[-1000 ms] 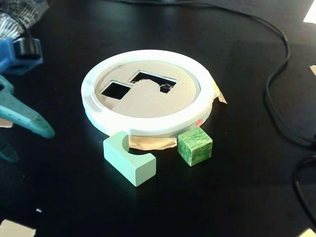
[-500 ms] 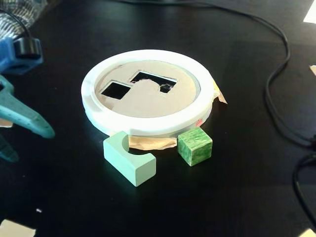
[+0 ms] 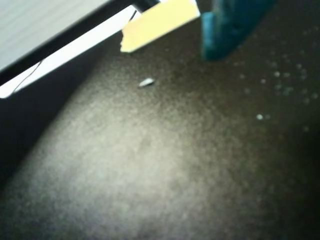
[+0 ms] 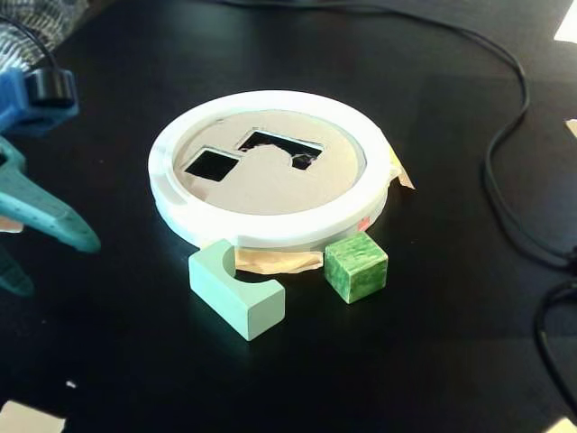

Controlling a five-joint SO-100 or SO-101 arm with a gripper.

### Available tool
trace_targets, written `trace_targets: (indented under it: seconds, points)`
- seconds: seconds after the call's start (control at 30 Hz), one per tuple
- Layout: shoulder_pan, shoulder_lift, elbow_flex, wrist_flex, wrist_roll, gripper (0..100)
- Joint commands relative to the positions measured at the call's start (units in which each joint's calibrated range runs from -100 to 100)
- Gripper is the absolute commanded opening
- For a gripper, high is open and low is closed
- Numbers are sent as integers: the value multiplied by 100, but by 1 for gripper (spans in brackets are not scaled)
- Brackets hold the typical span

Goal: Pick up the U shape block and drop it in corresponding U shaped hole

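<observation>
The gripper (image 4: 54, 230) was teal plastic — one finger tapered to a smooth, pointed tip in the fixed view. Behind it sat a brighter blue housing (image 4: 22, 104) carrying a round black part (image 4: 50, 87), with a thin black cable (image 4: 22, 41) curving up from it. In the wrist view a blurred teal finger (image 3: 227, 27) showed.

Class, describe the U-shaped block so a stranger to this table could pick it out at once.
In the fixed view, find the white ring with two holes in its cardboard top, on the black table. Just in front of it lie two blocks. The U-shaped block is the left one: pale mint with a curved notch, unlike the darker green cube.
</observation>
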Motion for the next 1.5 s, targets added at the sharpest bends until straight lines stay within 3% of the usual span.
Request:
trace_targets:
  seconds: [0.0, 0.37, 0.47, 0.67, 0.93, 1.23, 1.47]
  points:
    - [112, -36, 19, -181, -24, 100]
    - [-88, -36, -291, -342, 15, 100]
    - [-175, -36, -782, -753, 15, 100]
    - [-1224, 27, -1129, -2038, 24, 100]
    - [-1311, 332, -1320, -3041, 68, 100]
    - [-1411, 4201, -4325, -2941, 952, 100]
    - [-1423, 6583, -5445, -2921, 1797, 100]
